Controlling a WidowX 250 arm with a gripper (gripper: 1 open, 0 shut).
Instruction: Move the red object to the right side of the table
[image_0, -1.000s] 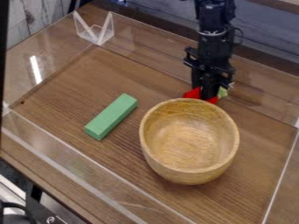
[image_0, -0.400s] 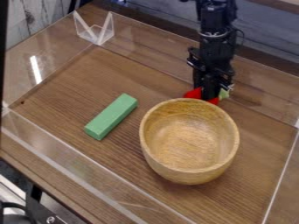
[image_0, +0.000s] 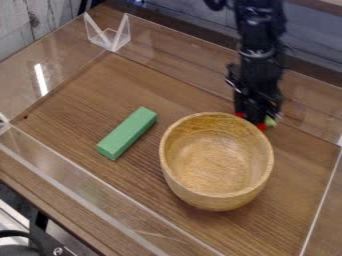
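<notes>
Mid-carry: the claw (image_0: 262, 112) is clamped on the red toy fruit (image_0: 269, 122) at the wooden bowl's (image_0: 217, 160) one o'clock, next it probably needs setting down further right on the table (image_0: 80, 105).

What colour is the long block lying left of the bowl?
Green; the block shows plainly in the camera view.

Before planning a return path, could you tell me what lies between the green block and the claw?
In the camera view, mostly bare table; only the wooden bowl's far rim edges between the green block and the claw.
</notes>
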